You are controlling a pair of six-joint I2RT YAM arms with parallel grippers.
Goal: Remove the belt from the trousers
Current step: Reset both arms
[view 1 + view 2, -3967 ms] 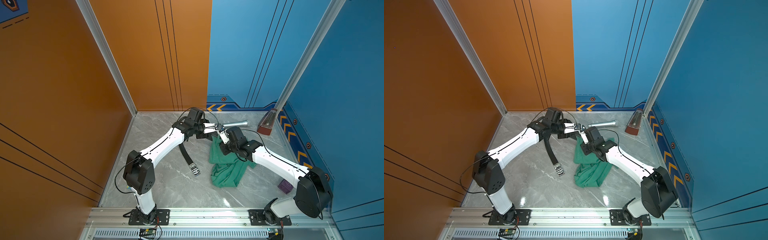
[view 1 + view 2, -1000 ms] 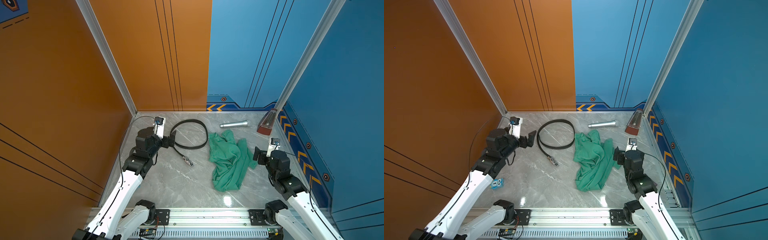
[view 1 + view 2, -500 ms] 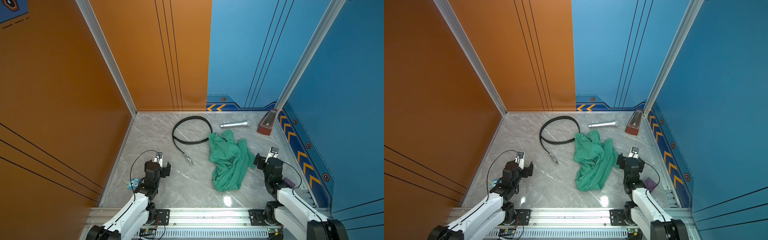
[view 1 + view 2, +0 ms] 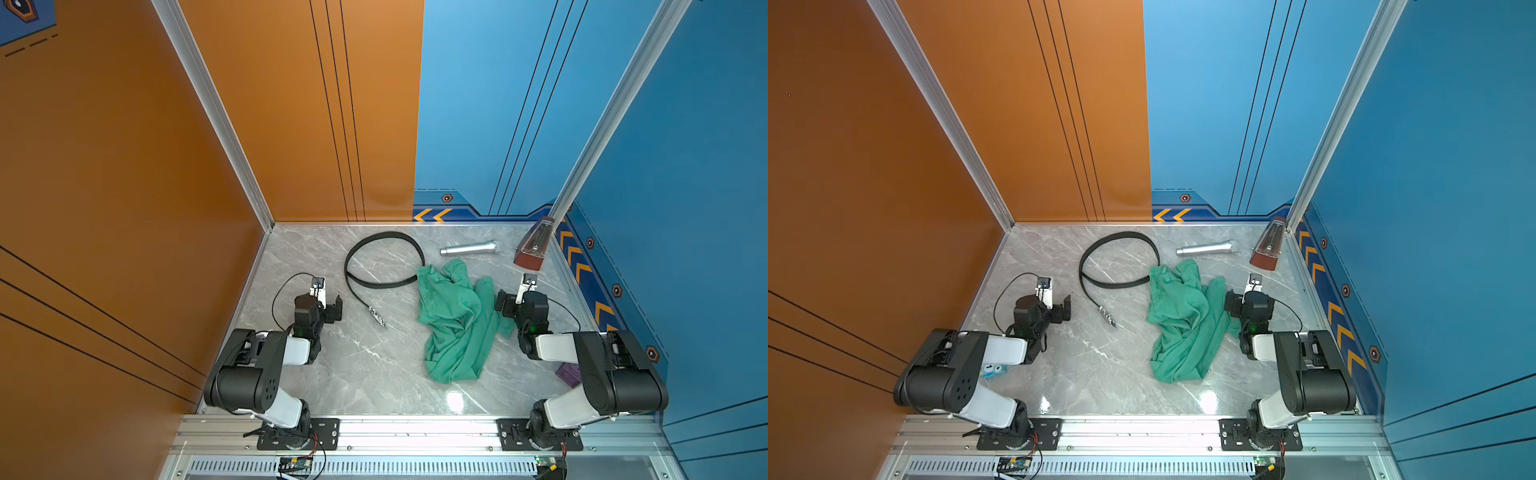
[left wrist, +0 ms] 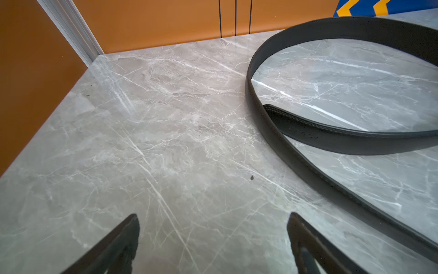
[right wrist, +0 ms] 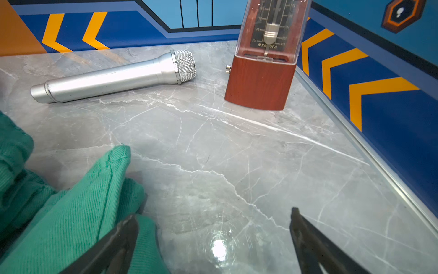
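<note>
Apparently done: shows belt (image 5: pixel 331 140) looped ahead-right of released, empty left pincer (image 5: pixel 214 214), the nearer; trousers (image 6: pixel 83 201) just beside released, empty right pincer (image 6: pixel 214 212).

Count, both top views:
- belt (image 5: pixel 270 135): 1
- trousers (image 4: pixel 453 316): 1 pair
- silver microphone (image 4: pixel 467 249): 1
- wooden metronome (image 4: pixel 536 245): 1
- small purple object (image 4: pixel 567 372): 1
- small blue item (image 4: pixel 994 370): 1
- grippers: 2, left gripper (image 5: pixel 213 214) and right gripper (image 6: pixel 213 213)
</note>
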